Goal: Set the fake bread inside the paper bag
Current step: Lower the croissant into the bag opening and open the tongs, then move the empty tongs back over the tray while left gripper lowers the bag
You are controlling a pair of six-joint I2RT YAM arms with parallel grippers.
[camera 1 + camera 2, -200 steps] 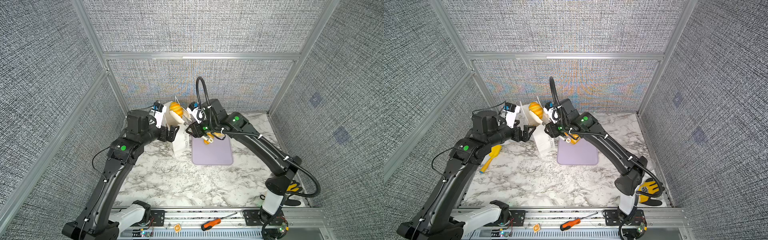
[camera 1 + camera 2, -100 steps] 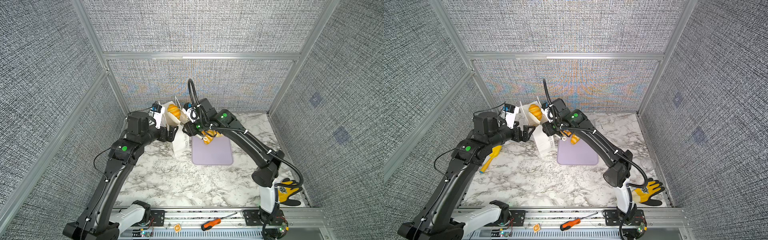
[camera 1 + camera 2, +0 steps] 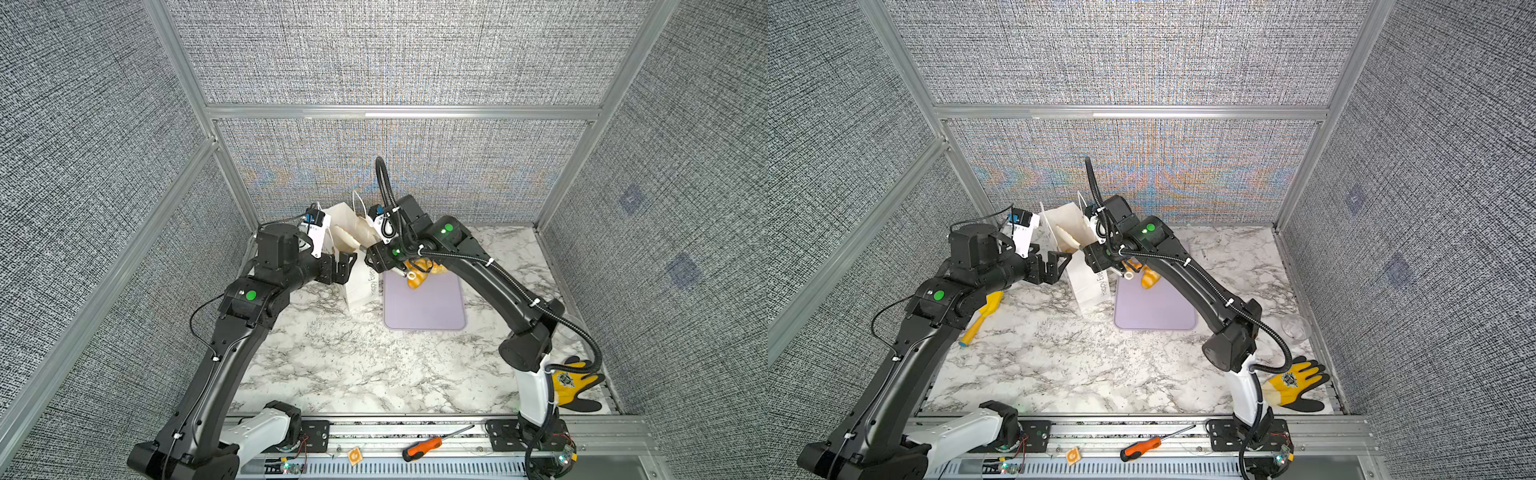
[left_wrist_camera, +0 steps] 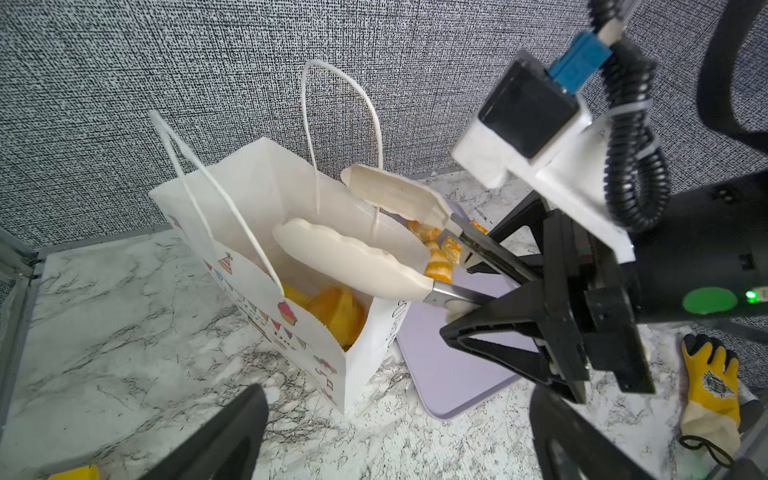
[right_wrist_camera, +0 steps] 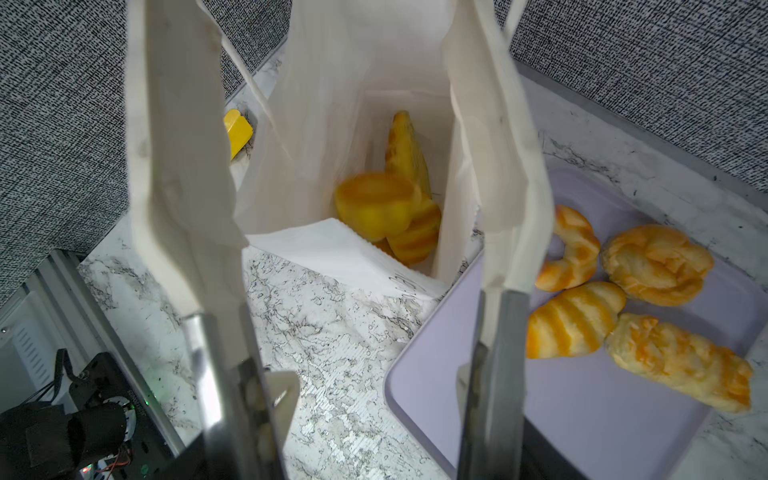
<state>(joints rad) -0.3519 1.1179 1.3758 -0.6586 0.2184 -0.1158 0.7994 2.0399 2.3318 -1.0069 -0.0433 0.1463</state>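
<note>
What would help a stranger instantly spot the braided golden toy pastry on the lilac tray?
Find the flat lilac plastic tray on the marble table, right beside the tall white paper bag. At the tray's far end, the braided golden toy pastry is the lumpy knot of twisted strands; its neighbours are a curved ring-like piece, a striped croissant and a long roll.

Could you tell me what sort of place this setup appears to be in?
Probably a robot test cell in a lab: grey textured panels in an aluminium frame enclose a marble-pattern tabletop, and a screwdriver lies on the mounting rail.
</note>
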